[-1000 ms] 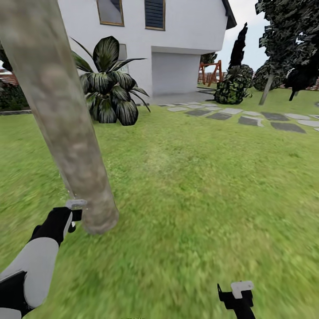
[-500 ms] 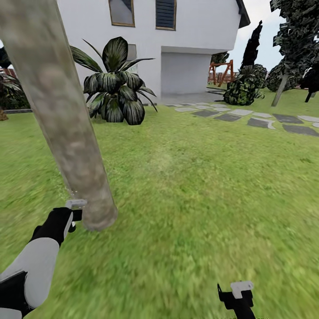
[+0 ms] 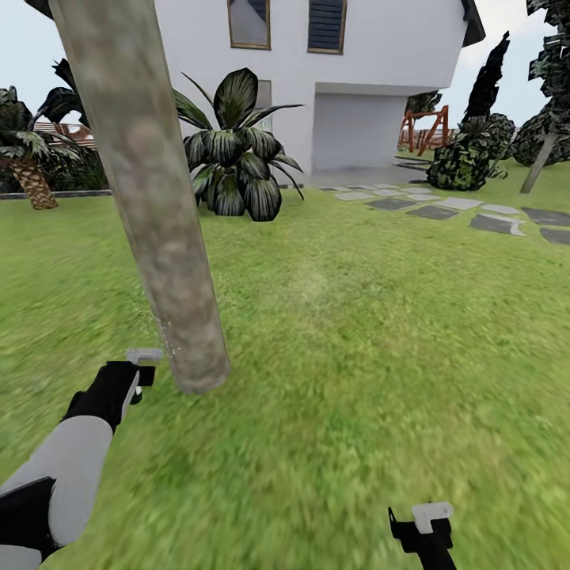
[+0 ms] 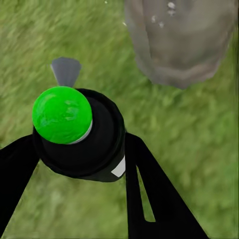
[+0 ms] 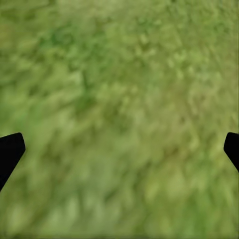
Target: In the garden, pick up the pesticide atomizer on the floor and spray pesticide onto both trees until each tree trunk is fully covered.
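The tree trunk (image 3: pixel 150 206) runs off the head view's top edge, foliage unseen. Grass (image 5: pixel 119 114) is blurred. The right gripper's fingertips (image 5: pixel 11 149) are cut off at the edges.

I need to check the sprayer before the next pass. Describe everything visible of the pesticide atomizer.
The pesticide atomizer is a black, rounded body capped by a glossy green dome, with a small white mark on its side and a grey, fan-shaped nozzle at its front. It looks like plastic. The left tool is shut on it, one black finger on each side, holding it off the grass near the base of the tree trunk, apart from it. A few whitish specks dot that bark.
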